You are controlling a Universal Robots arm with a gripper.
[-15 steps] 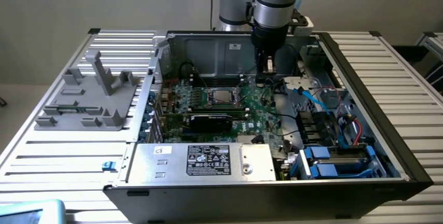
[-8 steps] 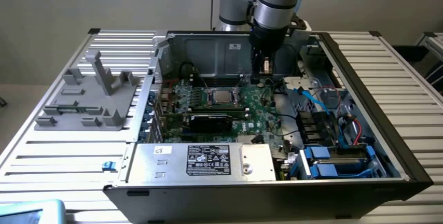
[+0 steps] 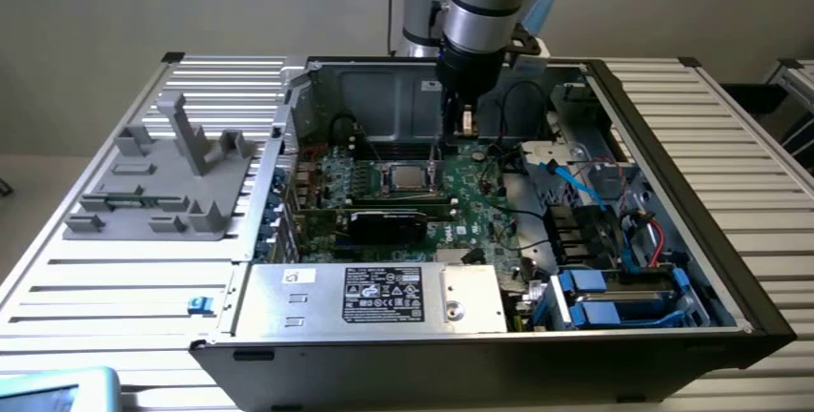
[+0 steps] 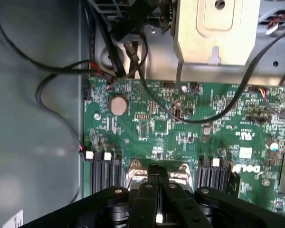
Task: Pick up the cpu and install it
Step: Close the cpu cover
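Slatted metal surface (image 3: 712,116) carries an open computer case (image 3: 483,364). Claw (image 4: 157,176), pinched shut, hovers near the cpu (image 3: 404,178), likely light, stiff, fragile; best held by its edges.

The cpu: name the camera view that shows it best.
The exterior view: the cpu shows as a whole silver square on the green board. In the wrist view the shut gripper stands before that spot; the silver metal beside it cannot be identified.
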